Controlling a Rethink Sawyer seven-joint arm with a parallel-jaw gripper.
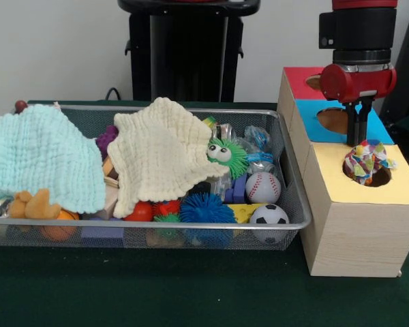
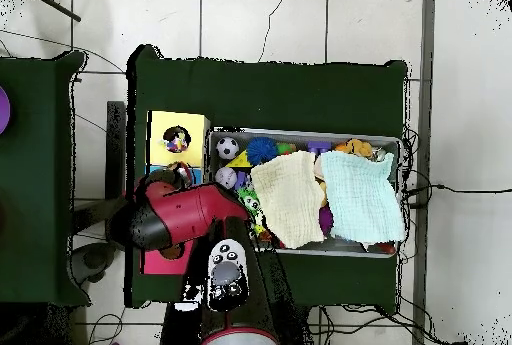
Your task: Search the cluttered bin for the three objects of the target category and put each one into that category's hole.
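Patterned cloth toy half-sunk in yellow hole

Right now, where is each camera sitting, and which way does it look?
Front view: low, across the table, facing the bin, the box and the arm's gripper above the yellow hole.
Overhead view: above, looking straight down on bin, box and the red arm reaching from the bottom.
Both show the two cloths, the balls and the box.

Multicoloured patterned cloth bundle, bunched, sitting in yellow hole
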